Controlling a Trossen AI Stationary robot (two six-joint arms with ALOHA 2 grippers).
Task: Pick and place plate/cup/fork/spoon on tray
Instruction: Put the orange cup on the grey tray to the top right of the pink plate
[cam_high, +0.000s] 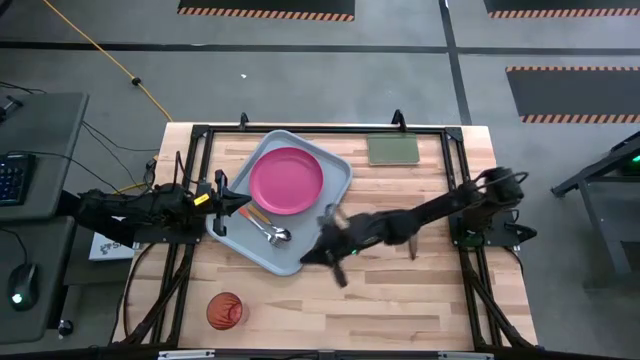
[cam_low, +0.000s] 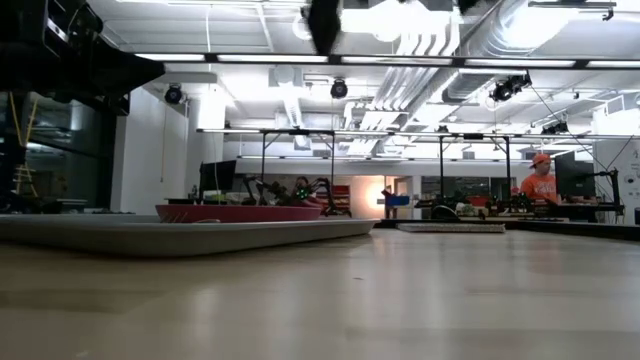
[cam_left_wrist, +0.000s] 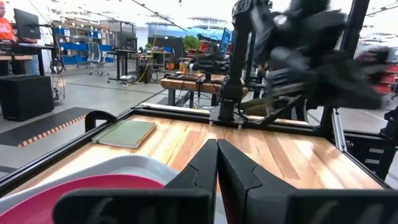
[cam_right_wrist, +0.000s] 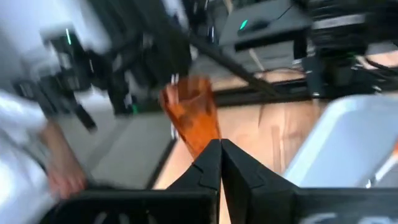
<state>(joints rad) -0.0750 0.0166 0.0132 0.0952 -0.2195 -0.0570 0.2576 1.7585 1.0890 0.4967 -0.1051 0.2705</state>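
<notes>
The grey-blue tray (cam_high: 300, 255) lies slanted on the table's left half. It holds the pink plate (cam_high: 286, 180) and, nearer, the orange-handled cutlery: the spoon (cam_high: 278, 236), with the fork's handle (cam_high: 254, 214) beside it. The orange cup (cam_high: 225, 310) stands upright on the table near the front left; it also shows in the right wrist view (cam_right_wrist: 189, 112). My left gripper (cam_high: 243, 206) is shut and empty above the tray's left edge. My right gripper (cam_high: 312, 256) is shut and empty above the tray's near right corner, pointing toward the cup.
A flat green pad (cam_high: 392, 150) lies at the table's far right. Black frame rails (cam_high: 452, 160) run along the table's edges. Bare wood lies in front of the tray and to the right of the cup. A person (cam_low: 540, 185) sits far off in the room.
</notes>
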